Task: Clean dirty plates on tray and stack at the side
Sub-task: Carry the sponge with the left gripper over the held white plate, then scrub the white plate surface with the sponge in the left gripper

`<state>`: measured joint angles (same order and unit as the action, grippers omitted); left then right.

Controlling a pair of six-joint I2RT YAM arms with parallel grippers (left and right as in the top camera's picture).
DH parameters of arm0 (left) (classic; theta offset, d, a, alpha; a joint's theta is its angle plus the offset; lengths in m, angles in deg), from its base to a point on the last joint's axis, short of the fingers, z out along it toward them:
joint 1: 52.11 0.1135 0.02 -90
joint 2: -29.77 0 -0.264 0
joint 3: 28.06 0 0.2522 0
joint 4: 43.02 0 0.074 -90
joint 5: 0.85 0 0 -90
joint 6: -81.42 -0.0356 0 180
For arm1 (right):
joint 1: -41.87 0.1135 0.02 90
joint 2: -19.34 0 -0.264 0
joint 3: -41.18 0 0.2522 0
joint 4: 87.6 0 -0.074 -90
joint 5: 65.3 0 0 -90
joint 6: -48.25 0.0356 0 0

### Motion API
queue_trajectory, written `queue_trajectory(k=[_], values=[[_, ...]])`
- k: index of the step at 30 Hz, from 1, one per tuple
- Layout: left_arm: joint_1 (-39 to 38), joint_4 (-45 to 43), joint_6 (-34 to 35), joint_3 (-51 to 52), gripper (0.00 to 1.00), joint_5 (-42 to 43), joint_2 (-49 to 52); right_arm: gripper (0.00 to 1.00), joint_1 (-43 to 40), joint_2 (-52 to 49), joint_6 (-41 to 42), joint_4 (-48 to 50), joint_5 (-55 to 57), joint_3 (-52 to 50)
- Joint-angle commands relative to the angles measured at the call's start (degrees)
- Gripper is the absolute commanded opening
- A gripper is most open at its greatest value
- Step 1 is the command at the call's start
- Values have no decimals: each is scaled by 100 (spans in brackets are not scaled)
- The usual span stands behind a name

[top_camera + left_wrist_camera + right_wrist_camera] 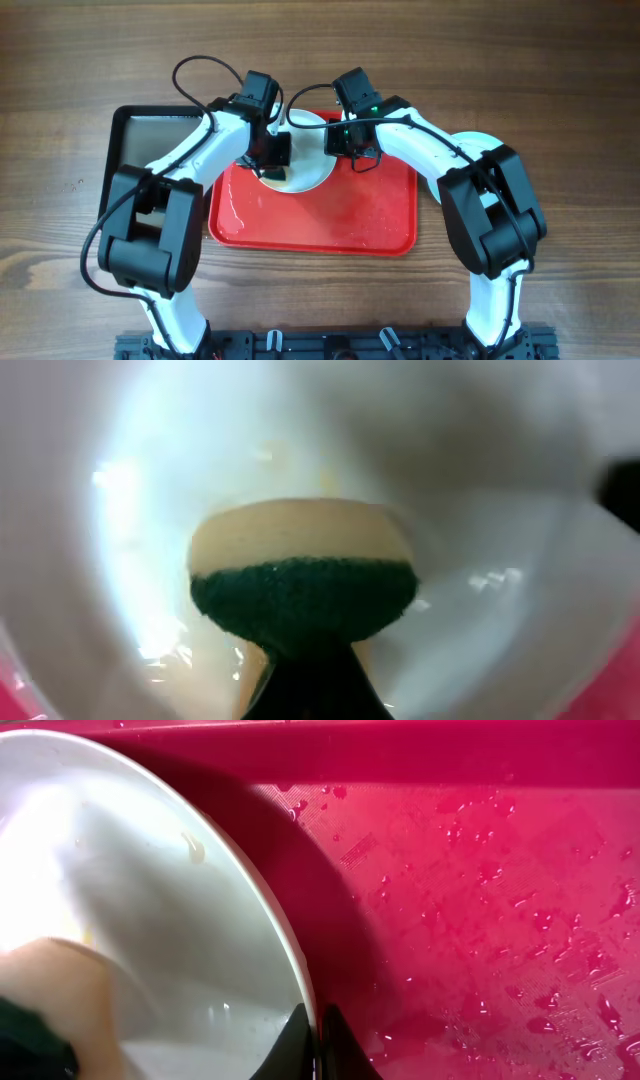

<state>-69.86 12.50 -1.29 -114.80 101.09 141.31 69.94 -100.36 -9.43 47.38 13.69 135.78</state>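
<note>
The red tray [350, 220] lies in the middle of the wooden table [580, 100], and a single white plate [305, 172] sits in its far left part, near the back rim. The rest of the tray floor is bare and wet: the right wrist view shows beads and smears of water scattered across the red plastic [520, 900]. Left of it, partly hidden under the left arm, is a black tray [125, 130]; what it holds cannot be made out. Off the tray on the right, the edge of another pale plate [472, 138] shows behind the right arm. The left gripper [272, 152] is clamped on a sponge [300, 590], tan on one layer and dark green on the scrubbing layer, and the sponge is pressed against the inside of the white plate [480, 620]. The right gripper [315, 1045] has its two fingers drawn together on the plate's rim [290, 960], one on each side of the edge, on the side of the plate opposite the sponge. The plate looks glossy and wet, with bright glints and a faint yellowish film or streak on its inner face, and a small pale drip near the rim. Its edge throws a broad dark shadow onto the tray floor beside it.
</note>
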Motion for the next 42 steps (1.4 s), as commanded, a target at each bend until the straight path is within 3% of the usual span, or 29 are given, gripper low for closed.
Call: queue_trajectory(k=[1, 5, 9, 13, 18, 21, 24, 26, 32, 37, 41, 42], values=[[-39, -114, -551, 66, 4, 1300, 184, 4, -66, -249, 234, 22, -859, -66], [-35, -470, -142, 66, 4, 575, 184, 4, -122, -529, 170, 55, -1373, -70], [-162, -1119, -223, 66, 4, 251, 184, 4, -120, -588, 66, 103, -1493, -70], [-188, -1631, 374, 66, 4, -1287, 186, 4, -120, -588, -7, 98, -1491, -70], [-17, -1141, 866, 66, 4, -2813, 186, 4, -120, -590, -42, 98, -1488, -70], [87, -658, 992, 57, 4, -2601, 173, 4, -122, -588, -37, 98, -1488, -70], [83, -197, 914, 50, 4, -1351, 105, 4, -122, -588, -22, 98, -1471, -70], [83, 201, 450, 55, 4, -63, 107, 4, -155, -590, -20, 98, -1471, -70], [-105, 590, -1198, 55, 4, 1982, 107, 4, -256, -588, 68, 76, -1499, -70], [-136, -439, -831, 55, 4, 1696, 109, 4, -256, -588, -31, 15, -1576, -70], [-85, -1099, -343, 55, 4, 127, 109, 4, -256, -588, -42, 17, -1606, -70], [-70, -1115, -199, 55, 4, -614, 109, 4, -256, -588, -42, 15, -1606, -70]])
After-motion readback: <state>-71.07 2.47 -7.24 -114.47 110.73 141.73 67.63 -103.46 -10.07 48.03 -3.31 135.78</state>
